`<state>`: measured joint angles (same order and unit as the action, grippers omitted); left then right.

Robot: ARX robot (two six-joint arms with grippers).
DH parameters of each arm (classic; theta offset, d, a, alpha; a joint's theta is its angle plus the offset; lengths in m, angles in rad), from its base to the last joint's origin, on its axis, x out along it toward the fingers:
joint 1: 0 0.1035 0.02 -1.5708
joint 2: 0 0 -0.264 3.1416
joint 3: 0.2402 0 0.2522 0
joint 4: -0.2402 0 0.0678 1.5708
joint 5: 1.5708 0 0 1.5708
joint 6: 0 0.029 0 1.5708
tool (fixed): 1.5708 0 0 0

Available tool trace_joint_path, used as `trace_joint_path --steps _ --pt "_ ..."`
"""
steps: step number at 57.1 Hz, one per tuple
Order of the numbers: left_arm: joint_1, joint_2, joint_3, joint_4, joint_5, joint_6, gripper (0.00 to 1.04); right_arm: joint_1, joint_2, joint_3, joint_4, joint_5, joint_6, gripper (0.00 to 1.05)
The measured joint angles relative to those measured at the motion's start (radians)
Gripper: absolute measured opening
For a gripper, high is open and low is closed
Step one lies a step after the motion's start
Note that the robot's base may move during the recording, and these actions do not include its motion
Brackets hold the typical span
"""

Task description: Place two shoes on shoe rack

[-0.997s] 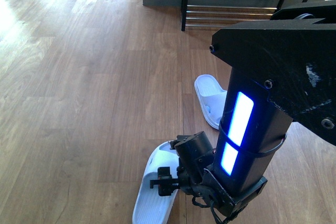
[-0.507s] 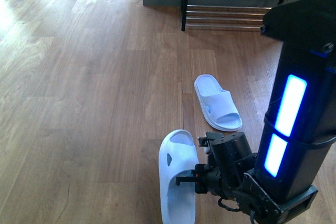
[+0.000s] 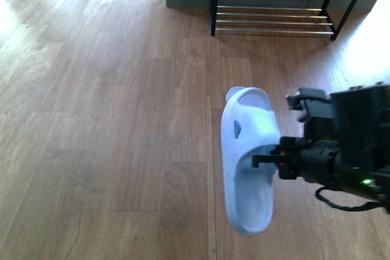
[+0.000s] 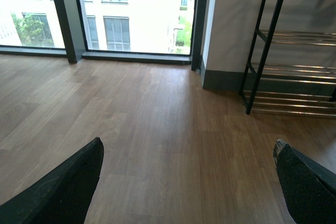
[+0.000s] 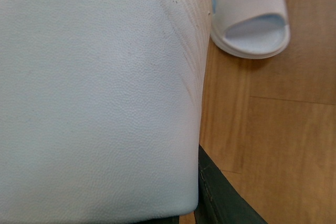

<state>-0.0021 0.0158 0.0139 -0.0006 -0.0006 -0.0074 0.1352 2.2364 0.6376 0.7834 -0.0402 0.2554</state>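
Held item: pale blue sandal, pinched in the right gripper jaws, hanging above the wood floor | second sandal lies on the floor, mostly hidden behind it in the front view | shoe rack at the far wall, top cut off, open floor before it | left gripper: jaws spread over bare floor.

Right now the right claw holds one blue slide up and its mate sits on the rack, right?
No: the mate lies on the wooden floor, as the right wrist view shows. The right claw does hold one slide up.
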Motion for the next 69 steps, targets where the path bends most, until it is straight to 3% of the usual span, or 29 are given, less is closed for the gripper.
trace_joint_path --steps 18,31,69 --pt "0.000 0.000 0.000 0.000 0.000 0.000 0.95 -0.073 -0.723 -0.289 -0.249 0.016 -0.014 0.01" --pt "0.000 0.000 0.000 0.000 0.000 0.000 0.95 -0.072 -1.102 -0.367 -0.430 0.115 0.015 0.01" --pt "0.000 0.000 0.000 0.000 -0.002 0.000 0.95 -0.065 -1.156 -0.372 -0.438 0.119 0.019 0.01"
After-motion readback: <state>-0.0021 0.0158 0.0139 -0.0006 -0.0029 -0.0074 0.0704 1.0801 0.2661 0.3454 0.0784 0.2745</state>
